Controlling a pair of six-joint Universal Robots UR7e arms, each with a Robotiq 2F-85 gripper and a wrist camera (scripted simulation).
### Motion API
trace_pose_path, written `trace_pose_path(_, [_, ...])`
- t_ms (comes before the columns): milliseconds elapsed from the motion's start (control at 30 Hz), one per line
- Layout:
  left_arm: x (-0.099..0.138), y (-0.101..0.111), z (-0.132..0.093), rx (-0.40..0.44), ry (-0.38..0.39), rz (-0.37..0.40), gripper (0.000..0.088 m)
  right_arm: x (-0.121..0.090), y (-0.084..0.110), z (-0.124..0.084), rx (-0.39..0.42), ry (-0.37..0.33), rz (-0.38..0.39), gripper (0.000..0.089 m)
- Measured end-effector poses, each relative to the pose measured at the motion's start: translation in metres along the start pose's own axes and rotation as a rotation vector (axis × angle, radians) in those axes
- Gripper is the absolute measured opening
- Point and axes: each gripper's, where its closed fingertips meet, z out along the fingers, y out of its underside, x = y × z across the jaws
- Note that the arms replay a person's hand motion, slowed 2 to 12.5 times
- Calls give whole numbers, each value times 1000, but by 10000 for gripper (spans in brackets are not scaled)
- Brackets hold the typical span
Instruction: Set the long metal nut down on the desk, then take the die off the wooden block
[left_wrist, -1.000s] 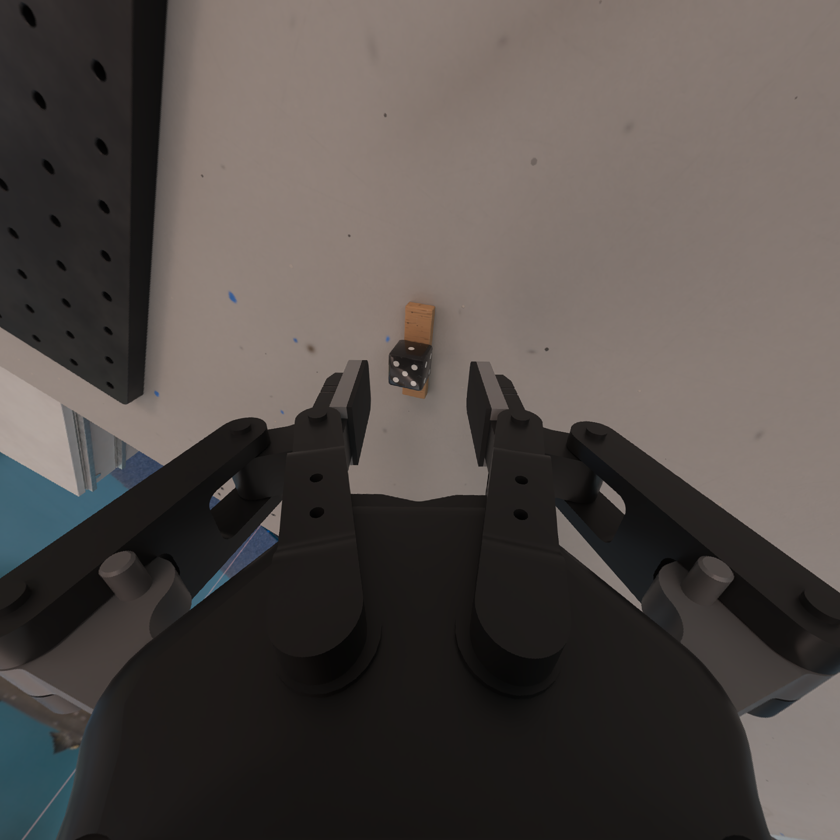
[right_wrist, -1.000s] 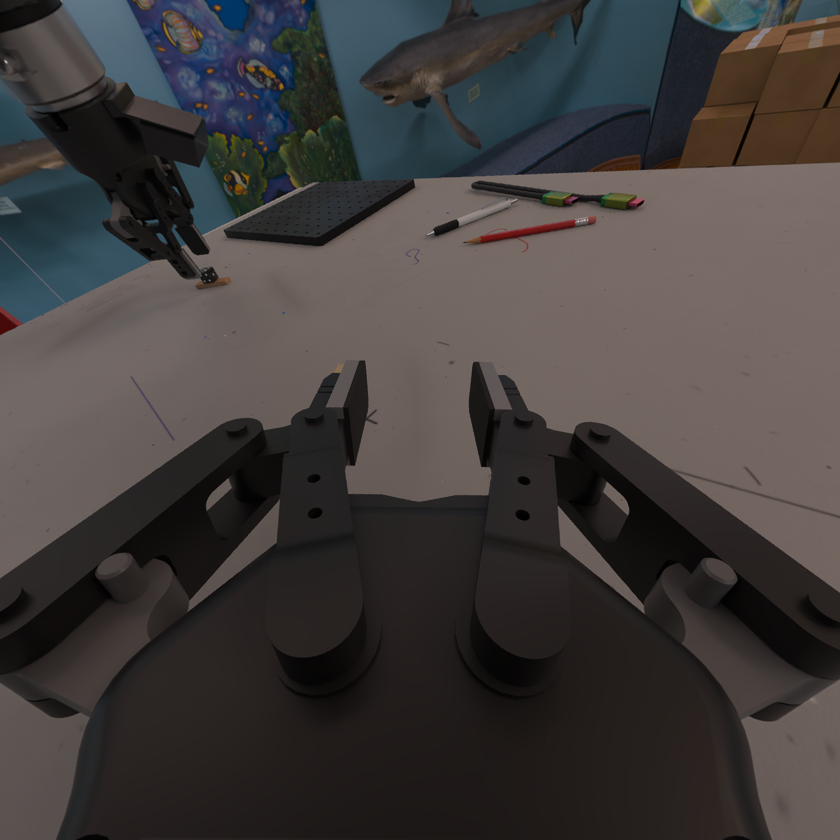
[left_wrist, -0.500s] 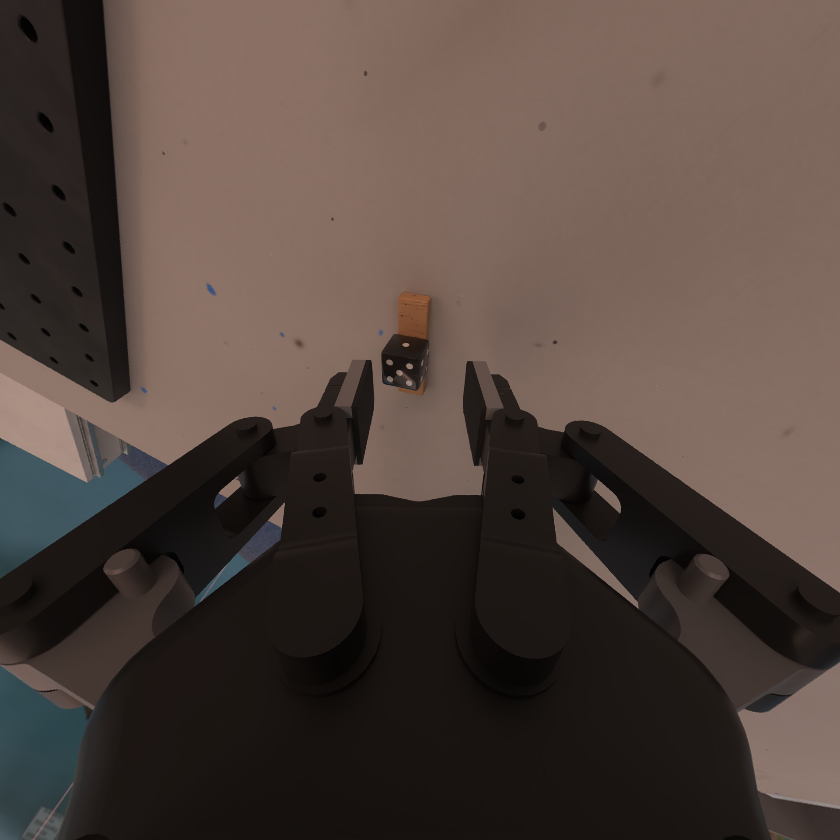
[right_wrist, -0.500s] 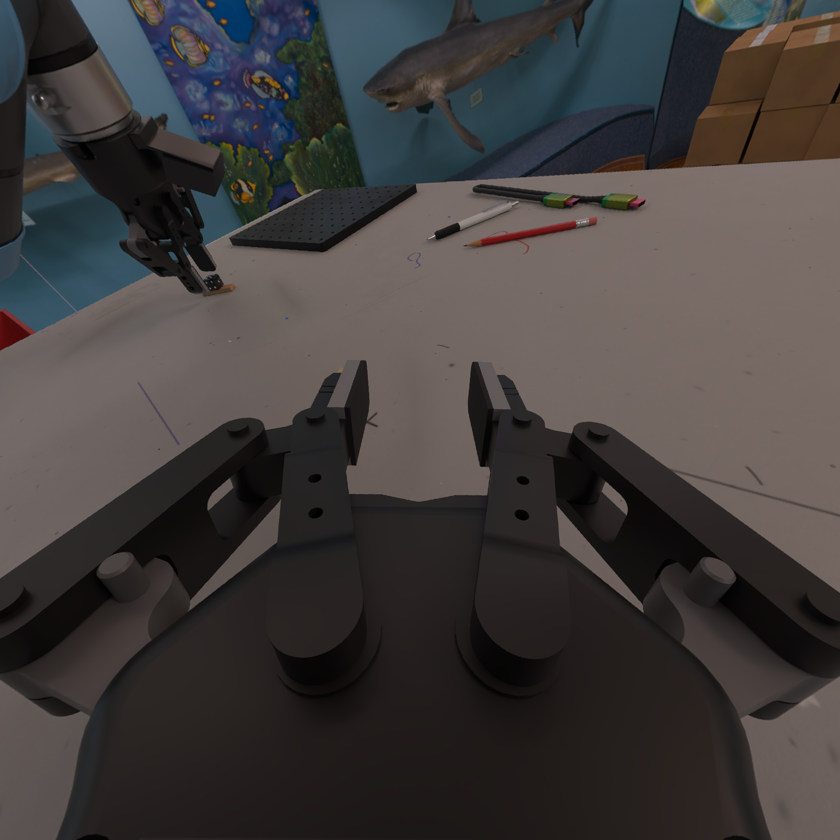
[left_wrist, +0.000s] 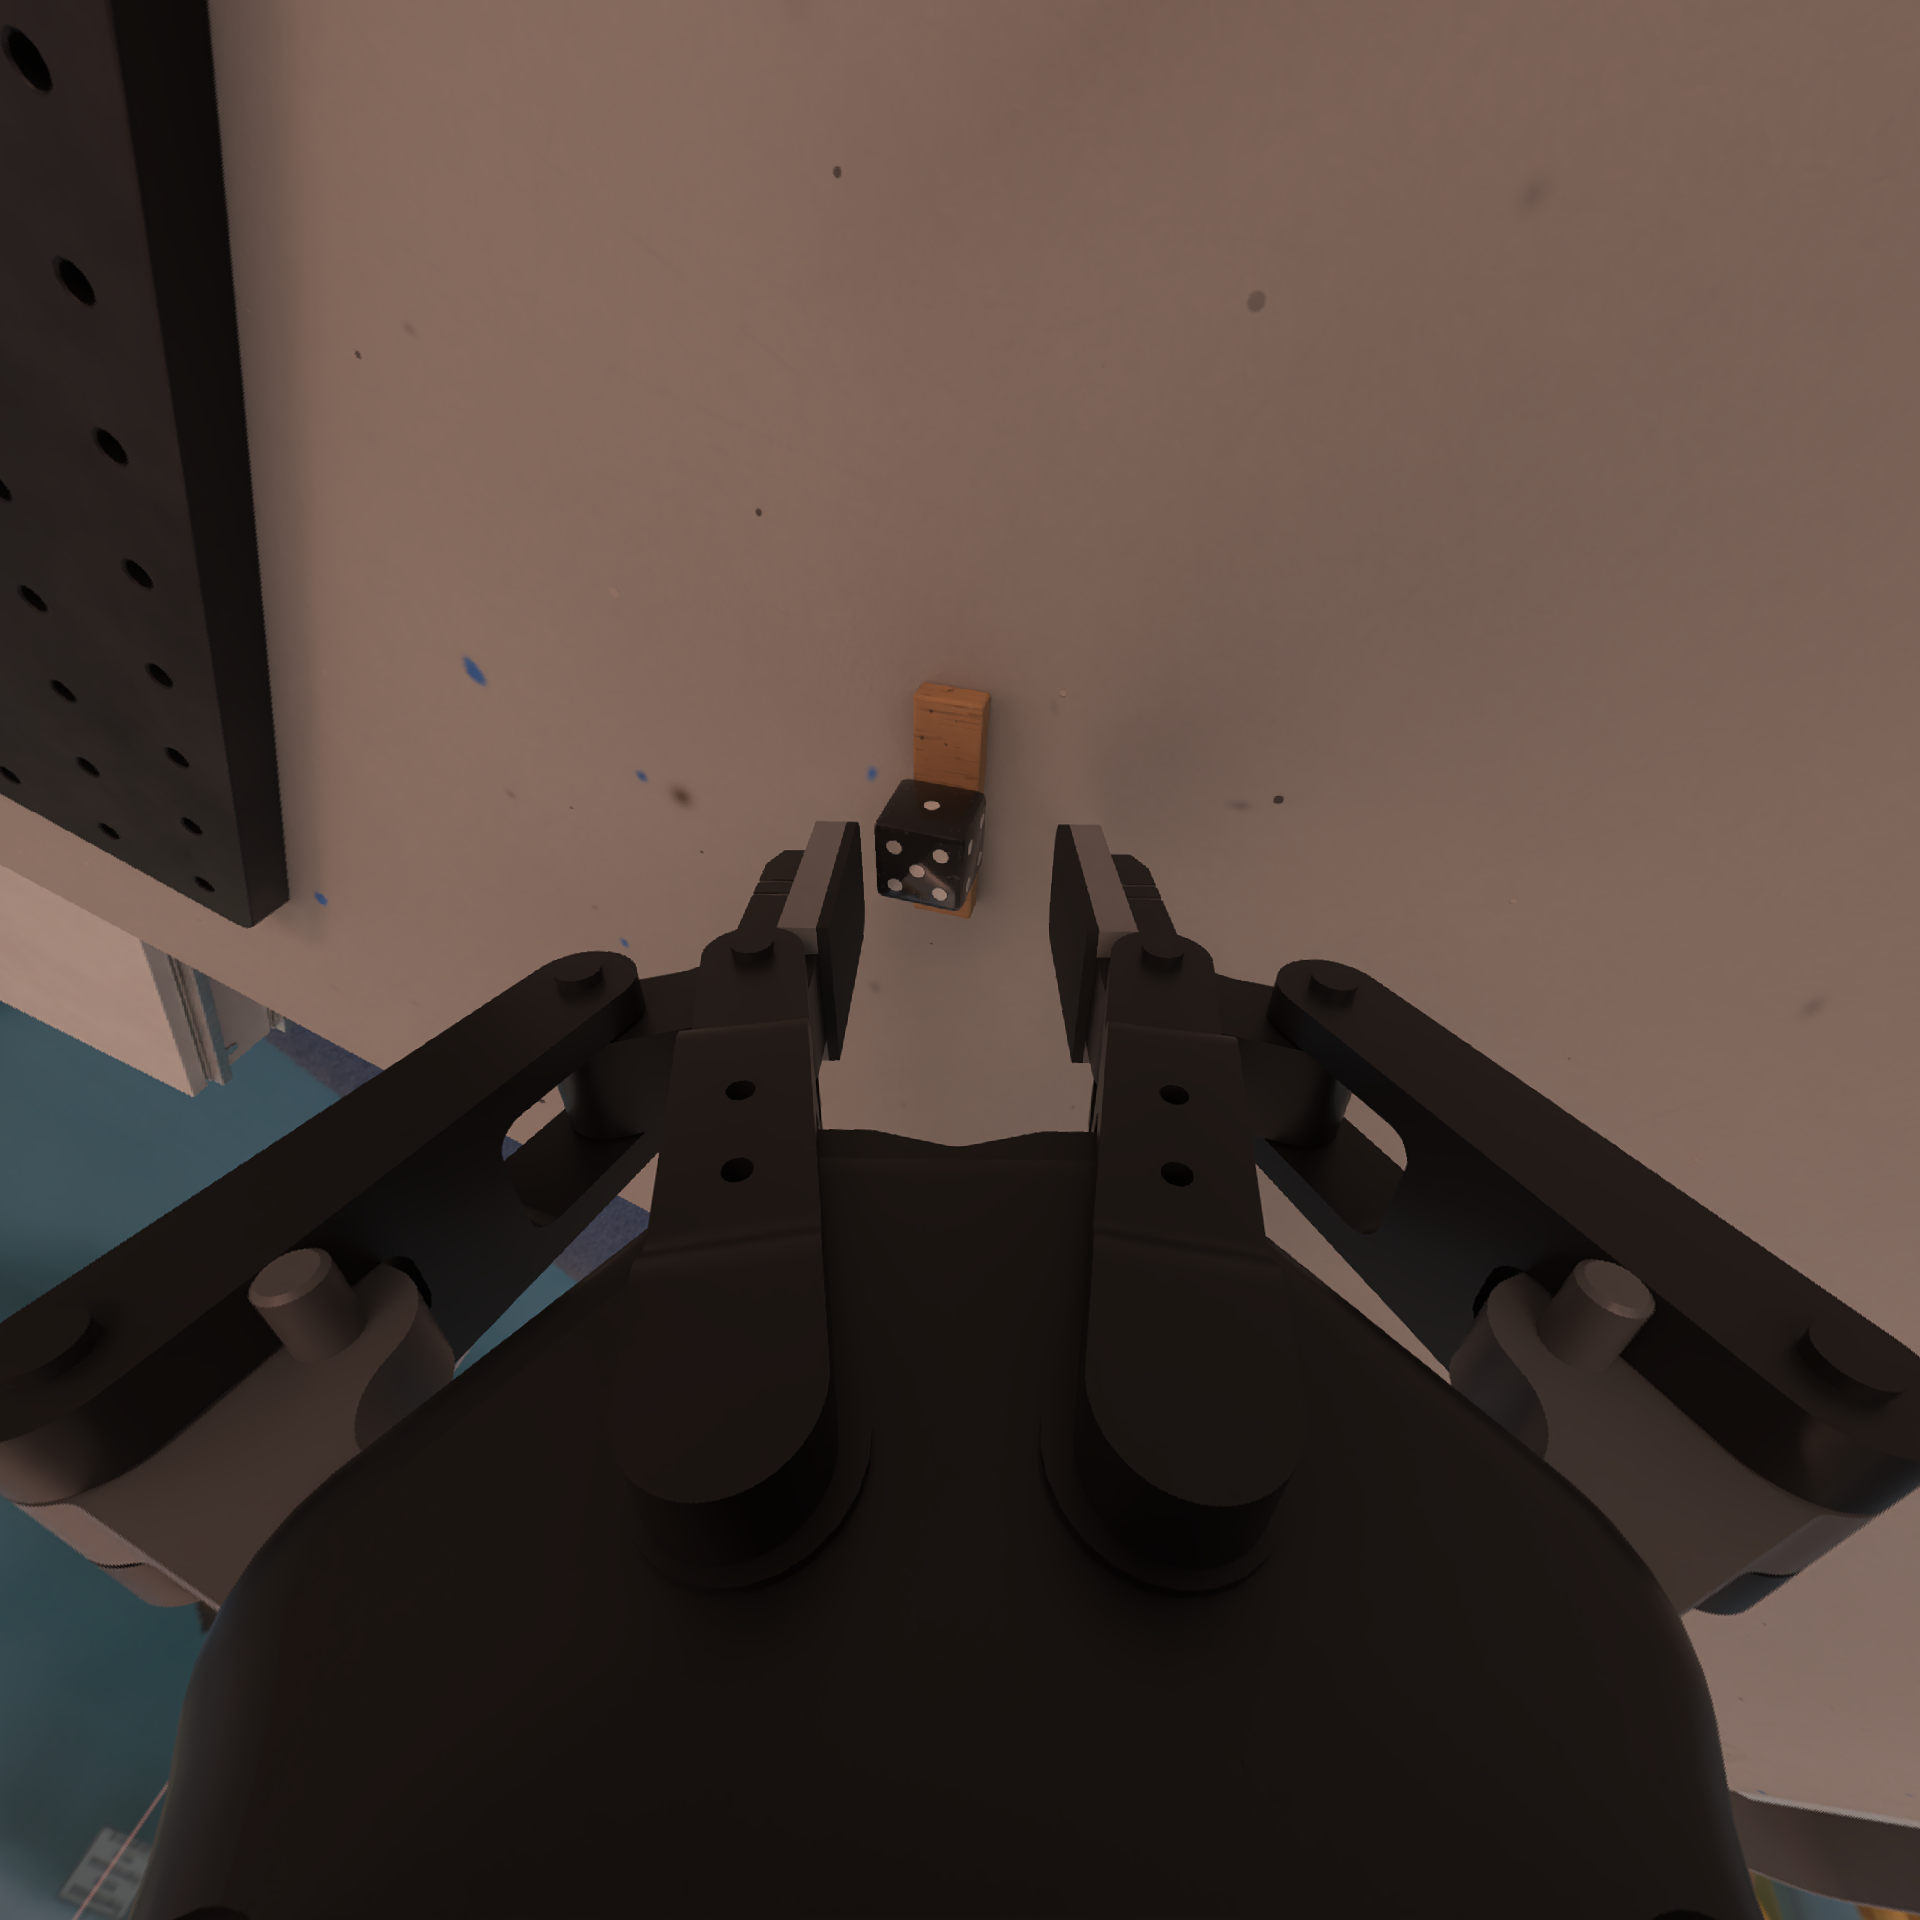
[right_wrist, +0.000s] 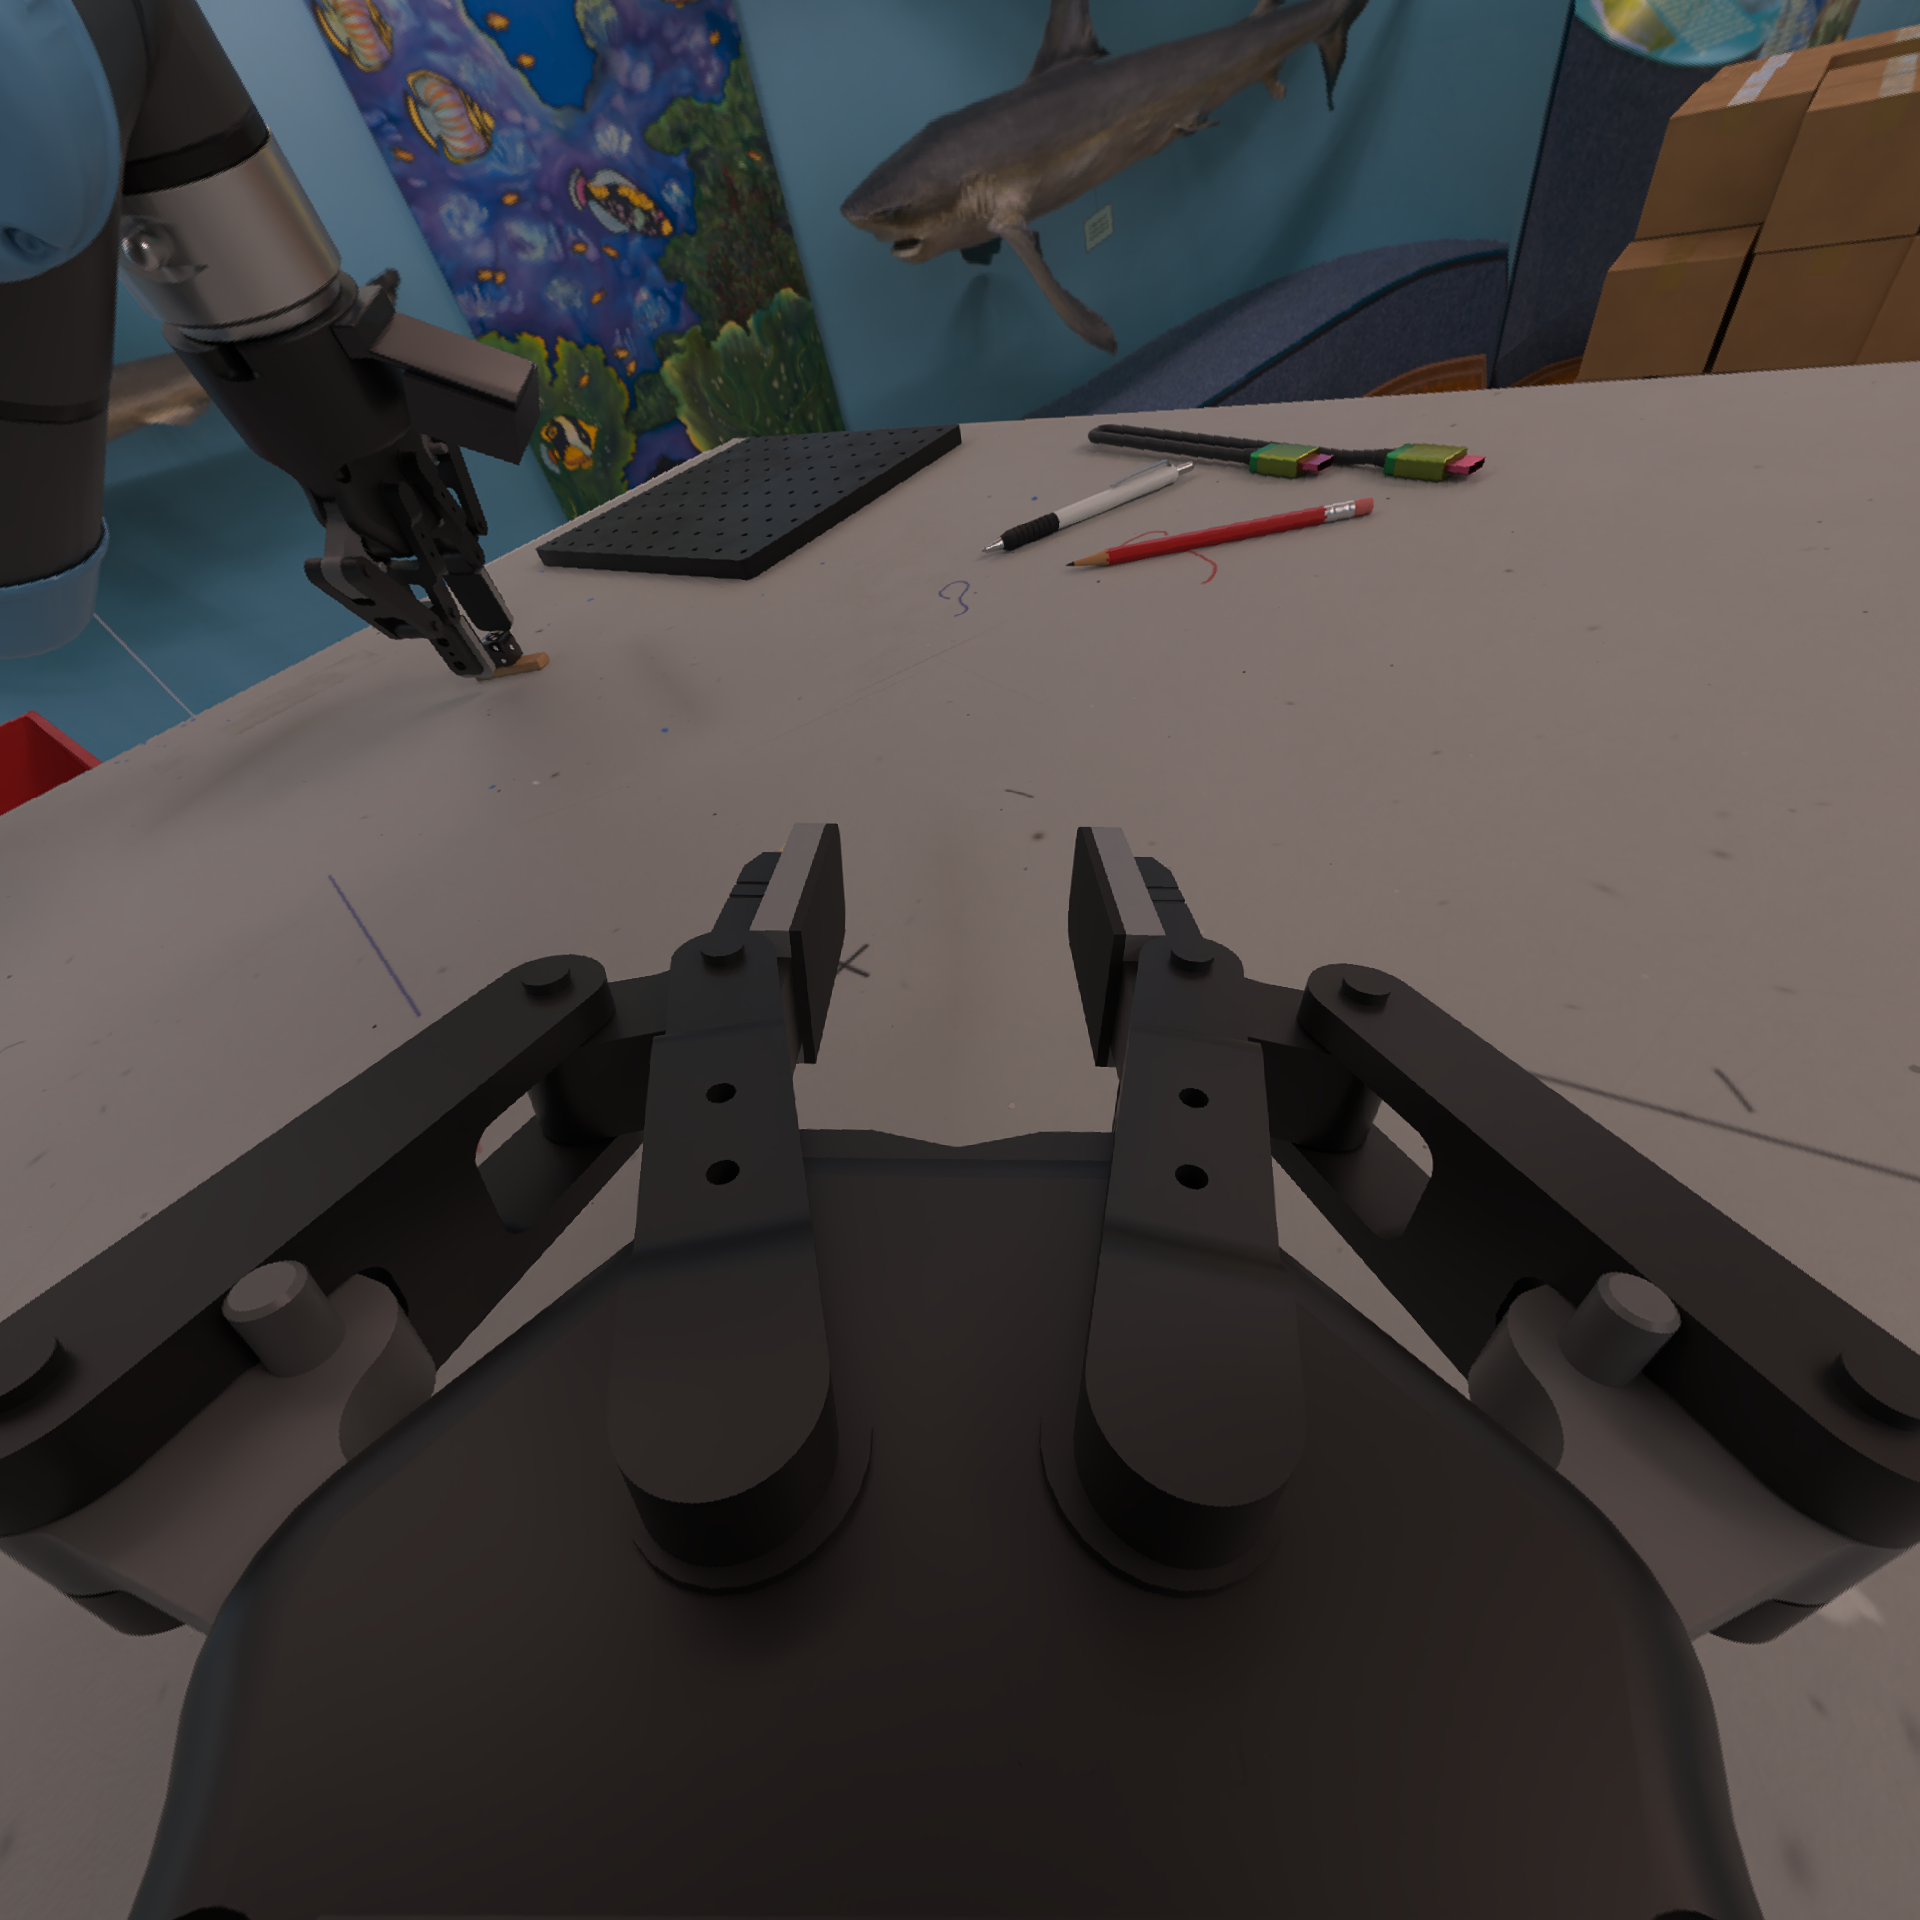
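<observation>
L gripper (left_wrist: 956, 914) is spread wide, pointing down at the desk (left_wrist: 1351, 520); the die (left_wrist: 928, 858) sits between the tips, closer to the L-hand pad, not touching either. Die is black w/ white pips, perched on the near end of the wooden block (left_wrist: 951, 732), which lies flat and runs on toward 12 o'clock. Black perforated board (left_wrist: 114, 468) lies at 10 o'clock, well apart, near the desk edge. R gripper (right_wrist: 956, 935) is also released, empty, hanging over bare desk w/ a small pen-drawn x just beside its L-hand pad. From its view the L gripper shows far off at 10–11 o'clock, tips down around the die and block. Same board at 12 o'clock; white pen (right_wrist: 1091, 506) and red pencil (right_wrist: 1226, 532) at 1 o'clock, side by side, w/ a black cable (right_wrist: 1288, 454) w/ green-and-pink plugs just beyond. Long metal nut: can't find it in either view.
</observation>
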Motion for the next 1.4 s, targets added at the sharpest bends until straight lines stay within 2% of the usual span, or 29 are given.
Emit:
trace_pose_path(1100, [-8, -3, 3, -42, -5, 11, 256, -2, 0, -1, 0, -15, -5, 392])
trace_pose_path(1333, [-9, -1, 3, -62, -6, 20, 230, -2, 0, -1, -1, -19, -5, 392])
trace_pose_path(1400, [-9, -1, 4, -67, -5, 23, 199, -2, 0, -1, -1, -20, -5, 391])
